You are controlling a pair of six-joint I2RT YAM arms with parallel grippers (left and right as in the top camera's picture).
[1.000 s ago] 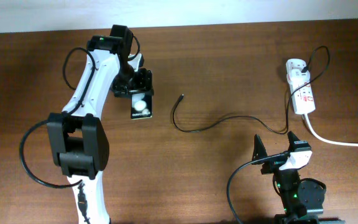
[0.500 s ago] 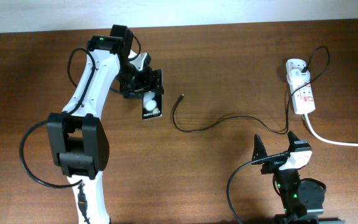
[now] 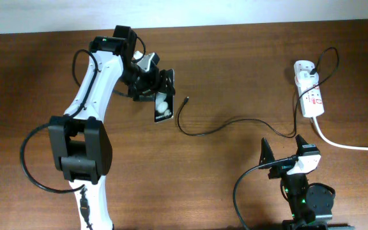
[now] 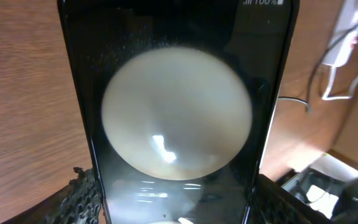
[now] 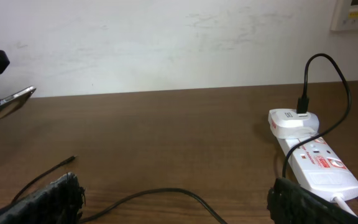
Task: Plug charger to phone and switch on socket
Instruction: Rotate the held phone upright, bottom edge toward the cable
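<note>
My left gripper [image 3: 153,85] is shut on the phone [image 3: 163,102], a slim black smartphone with white round shapes, and holds it above the table, tilted partway, its screen still facing up. The phone fills the left wrist view [image 4: 179,112] between the fingers. The charger, a thin black cable [image 3: 216,130], lies on the table with its plug tip [image 3: 186,99] just right of the phone; it also shows in the right wrist view [image 5: 160,194]. Its other end runs to the white adapter [image 3: 303,69] in the socket [image 3: 312,96], a white power strip. My right gripper [image 3: 285,153] is open and empty near the front edge.
A thick white cord [image 3: 350,144] runs from the socket to the right edge. The socket and adapter show at the right in the right wrist view [image 5: 312,158]. A white wall stands behind the table's far edge.
My left gripper has carried the phone to the right, toward the cable's plug tip, and tilted it partway. The right arm has not moved.
</note>
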